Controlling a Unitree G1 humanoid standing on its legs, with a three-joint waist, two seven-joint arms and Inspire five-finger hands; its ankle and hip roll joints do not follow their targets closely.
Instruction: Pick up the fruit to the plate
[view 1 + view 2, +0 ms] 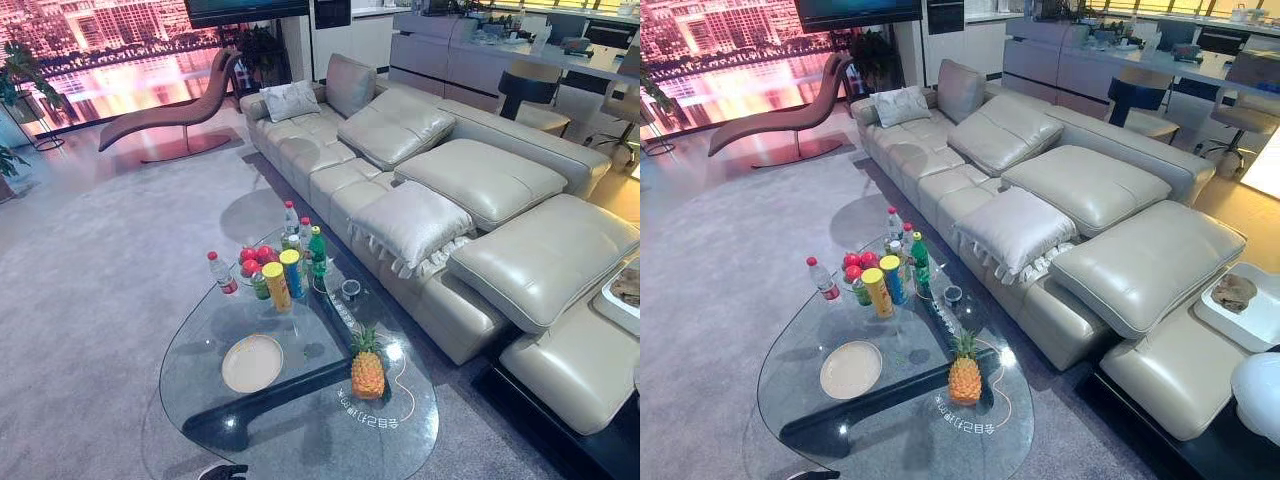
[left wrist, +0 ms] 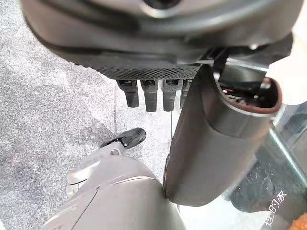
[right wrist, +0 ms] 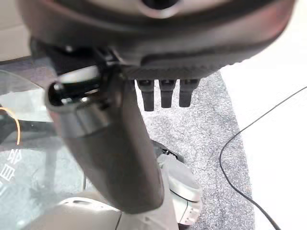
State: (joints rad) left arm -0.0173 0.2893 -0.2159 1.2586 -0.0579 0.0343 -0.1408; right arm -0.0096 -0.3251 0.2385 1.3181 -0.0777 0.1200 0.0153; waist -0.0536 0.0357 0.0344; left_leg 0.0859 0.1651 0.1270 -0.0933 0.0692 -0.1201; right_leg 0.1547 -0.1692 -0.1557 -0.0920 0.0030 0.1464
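A pineapple (image 1: 367, 372) stands upright near the right front of the glass coffee table (image 1: 200, 345). A cream plate (image 1: 252, 362) lies bare on the glass to its left. Several red round fruits (image 1: 255, 258) are heaped further back, among the bottles. My left hand (image 2: 148, 93) hangs beside the table's edge over the carpet, with straight fingers and nothing in it. In the same way my right hand (image 3: 165, 91) hangs over the carpet with relaxed fingers, holding nothing. Both hands are well short of the fruit.
Bottles and tall cans, among them a yellow can (image 1: 276, 284) and a green bottle (image 1: 317, 252), crowd the table's back half. A long beige sofa (image 1: 440, 200) runs close along the table's right side. Grey carpet (image 1: 110, 250) spreads to the left.
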